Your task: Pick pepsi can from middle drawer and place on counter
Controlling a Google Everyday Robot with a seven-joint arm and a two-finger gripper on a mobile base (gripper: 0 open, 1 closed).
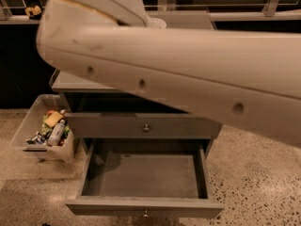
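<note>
The middle drawer [146,175] stands pulled open, and its grey inside looks empty. Its flat front with a small knob [145,213] faces me. The upper drawer front [146,127] above it is closed. My large pale arm [188,74] crosses the view and covers most of the counter. Only the counter's left edge [70,83] and a far strip [188,19] show. My gripper is hidden behind the arm, over the counter. The pepsi can is hidden too.
A clear plastic bin [44,135] with bottles and packets stands on the speckled floor left of the cabinet. A sliver of a white bowl [157,23] shows above the arm. Dark windows and a rail run along the back.
</note>
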